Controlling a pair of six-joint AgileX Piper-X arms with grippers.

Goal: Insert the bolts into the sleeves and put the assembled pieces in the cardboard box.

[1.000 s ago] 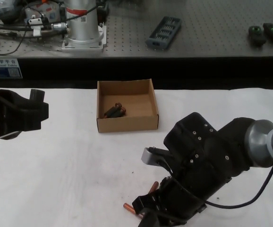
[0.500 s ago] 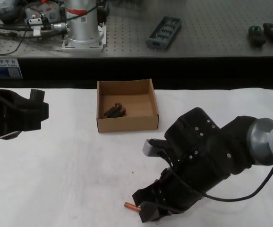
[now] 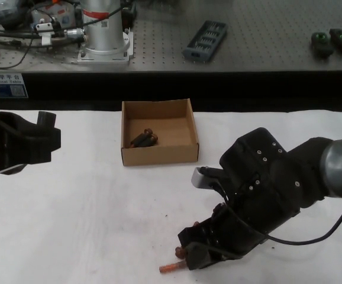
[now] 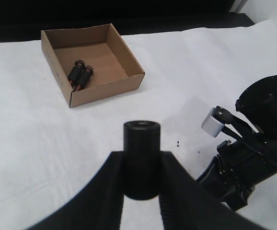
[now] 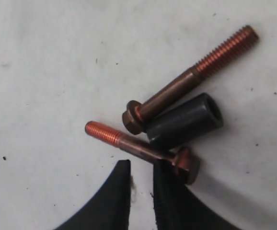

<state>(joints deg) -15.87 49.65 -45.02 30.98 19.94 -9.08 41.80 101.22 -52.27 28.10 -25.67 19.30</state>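
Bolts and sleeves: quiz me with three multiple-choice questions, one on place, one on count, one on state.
1. Where are the assembled pieces? A in the cardboard box; B beside it; C under it.
2. How many loose bolts lie by the right tool? A one; B two; C four.
3. The left tool is: A open; B shut on a bolt; C shut on a black sleeve.
Key: A, both lie on the box floor; B, two copper bolts flank a loose sleeve; C, the sleeve stands between its fingers.

Bright, even light falls on the white cover (image 3: 88,225), leaving soft shadows inside the cardboard box (image 3: 159,155) and beneath the arms.
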